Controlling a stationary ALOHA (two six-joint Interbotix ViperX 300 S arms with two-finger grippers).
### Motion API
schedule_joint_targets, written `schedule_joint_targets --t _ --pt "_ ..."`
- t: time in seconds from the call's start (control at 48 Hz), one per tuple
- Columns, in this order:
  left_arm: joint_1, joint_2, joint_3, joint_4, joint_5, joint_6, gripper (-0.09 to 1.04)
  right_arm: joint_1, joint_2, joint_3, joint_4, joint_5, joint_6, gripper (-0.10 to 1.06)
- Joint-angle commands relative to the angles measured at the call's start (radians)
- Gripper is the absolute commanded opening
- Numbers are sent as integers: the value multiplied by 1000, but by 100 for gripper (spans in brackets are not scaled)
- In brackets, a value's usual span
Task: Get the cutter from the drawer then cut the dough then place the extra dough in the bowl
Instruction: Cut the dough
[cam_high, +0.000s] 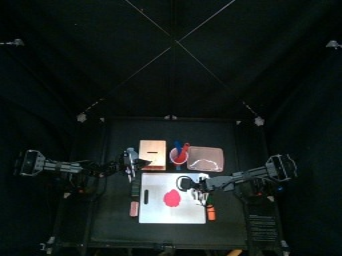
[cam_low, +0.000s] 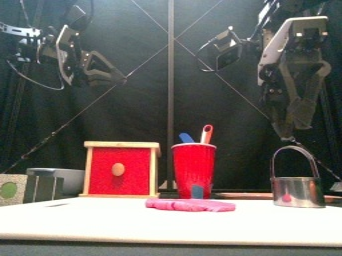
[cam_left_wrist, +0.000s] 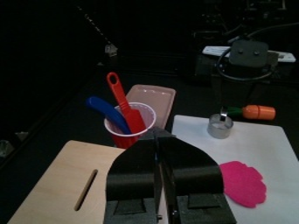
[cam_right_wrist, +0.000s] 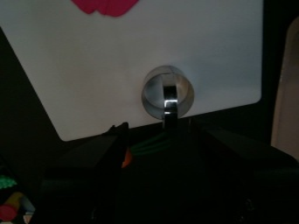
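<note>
Just below the right claw (cam_low: 290, 133), its state untellable, the cutter (cam_low: 297, 188) is judged due for pressing onto the pink dough (cam_low: 190, 205); the left claw (cam_left_wrist: 160, 150) is pressed together.

The left gripper (cam_left_wrist: 162, 149) is shown with its jaws pressed together. A metal cutter (cam_left_wrist: 219, 127) and pink dough (cam_left_wrist: 243, 182) are seen on the white board (cam_left_wrist: 274, 144).

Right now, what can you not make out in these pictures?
Whether the right gripper touches the wire handle of the cutter: dark in the right wrist view, tiny from the top.
Whether the drawer is fully shut: the front view shows only its red front.
The knives' lower ends: the red cup hides them.
</note>
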Motion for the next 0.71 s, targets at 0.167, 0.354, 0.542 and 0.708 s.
schedule_joint_targets --t 0.167,0.354,0.542,0.708 --pt "-2 6 -2 -15 -9 -6 35 -15 21 11 -12 -63 -6 85" --pt "-2 5 11 -57 -9 -5 35 -20 23 15 -12 -69 -6 63" --pt "-3 5 17 -60 -9 -5 35 -17 23 -32 -9 -61 -6 49" --pt "-3 5 23 -60 -9 -5 35 -12 83 -176 -20 -55 -21 49"
